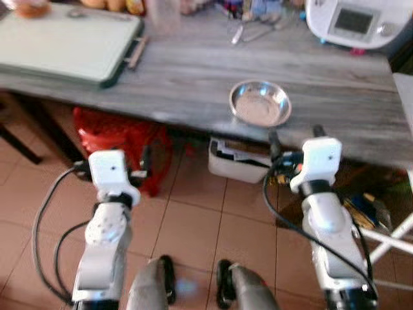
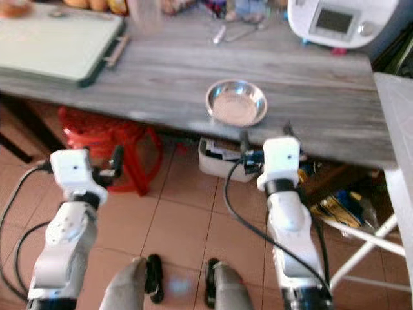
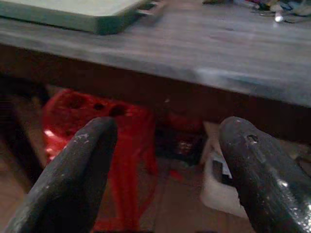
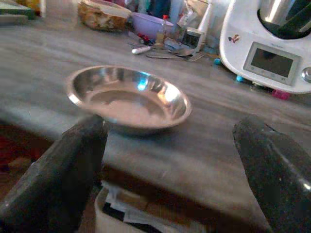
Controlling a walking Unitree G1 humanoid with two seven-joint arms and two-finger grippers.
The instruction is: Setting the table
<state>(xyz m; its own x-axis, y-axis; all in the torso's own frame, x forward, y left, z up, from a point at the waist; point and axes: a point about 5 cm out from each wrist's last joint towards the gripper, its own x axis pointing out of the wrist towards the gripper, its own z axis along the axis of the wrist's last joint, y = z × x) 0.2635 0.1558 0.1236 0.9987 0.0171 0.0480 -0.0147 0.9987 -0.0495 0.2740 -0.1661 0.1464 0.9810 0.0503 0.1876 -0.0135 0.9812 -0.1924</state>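
A shallow steel bowl [image 1: 260, 103] sits empty near the front edge of the grey wooden table [image 1: 193, 71]. My right gripper [image 1: 293, 137] is open just short of the table edge, slightly right of the bowl; the right wrist view has the bowl [image 4: 127, 99] ahead between the two black fingers [image 4: 63, 174]. My left gripper [image 1: 146, 161] is open too, held lower than the tabletop in front of a red stool [image 1: 122, 139]. In the left wrist view its fingers [image 3: 73, 179] frame the table's underside and the red stool [image 3: 97, 145].
A pale green tray [image 1: 64, 42] lies at the table's left. A white kitchen machine [image 1: 355, 22] stands at the back right, with utensils [image 1: 248, 31] and jars along the back. A white box [image 1: 239, 158] and a white folding frame [image 1: 393, 239] stand on the tiled floor.
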